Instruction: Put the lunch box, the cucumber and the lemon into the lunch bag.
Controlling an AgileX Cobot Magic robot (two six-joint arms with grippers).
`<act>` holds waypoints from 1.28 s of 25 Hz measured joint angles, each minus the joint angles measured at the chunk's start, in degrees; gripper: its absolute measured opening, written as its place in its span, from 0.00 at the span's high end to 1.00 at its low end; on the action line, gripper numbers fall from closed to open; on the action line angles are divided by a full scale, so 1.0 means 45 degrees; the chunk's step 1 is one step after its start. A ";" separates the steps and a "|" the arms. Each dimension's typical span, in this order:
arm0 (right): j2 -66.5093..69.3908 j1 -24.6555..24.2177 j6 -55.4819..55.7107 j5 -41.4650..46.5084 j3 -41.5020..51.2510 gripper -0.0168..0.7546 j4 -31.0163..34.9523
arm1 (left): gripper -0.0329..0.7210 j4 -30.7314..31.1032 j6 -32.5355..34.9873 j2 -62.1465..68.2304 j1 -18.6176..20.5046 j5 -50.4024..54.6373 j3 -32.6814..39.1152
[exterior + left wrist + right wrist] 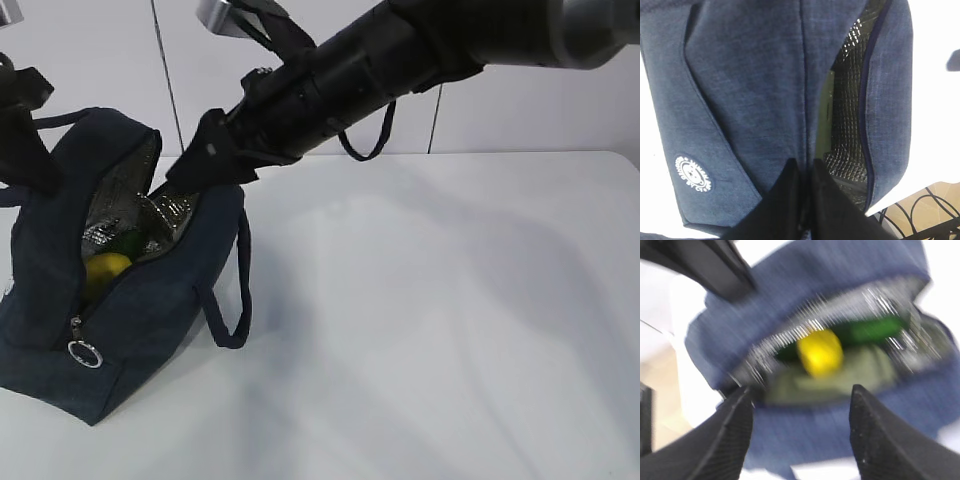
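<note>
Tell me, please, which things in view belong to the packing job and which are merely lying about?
Part of the job: lunch bag, open; inside it the lemon, cucumber and pale green lunch box.

Lying about: nothing loose; only the white table and cables beyond its edge.

A round white emblem (694, 174) on the lunch bag (750, 100) (its ring of lettering too small to read)

Even, bright overhead lighting; soft arm shadows on the white desk (450, 330). Right wrist view heavily motion-blurred; left wrist view overexposed at its right edge.
</note>
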 joint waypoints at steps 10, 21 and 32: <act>-0.0266 -0.0008 0.7207 -0.0631 0.0000 0.40 -0.3180 | 0.95 0.0000 0.0000 0.0000 0.0000 0.0000 0.0000; 0.0475 -0.0008 1.1073 -0.0507 0.0000 0.40 -0.4443 | 0.95 0.0000 0.0000 0.0000 0.0000 0.0000 0.0000; 0.1160 -0.0008 1.0128 -0.0559 0.0000 0.40 -0.1919 | 0.95 0.0000 0.0000 0.0000 0.0000 -0.0023 0.0000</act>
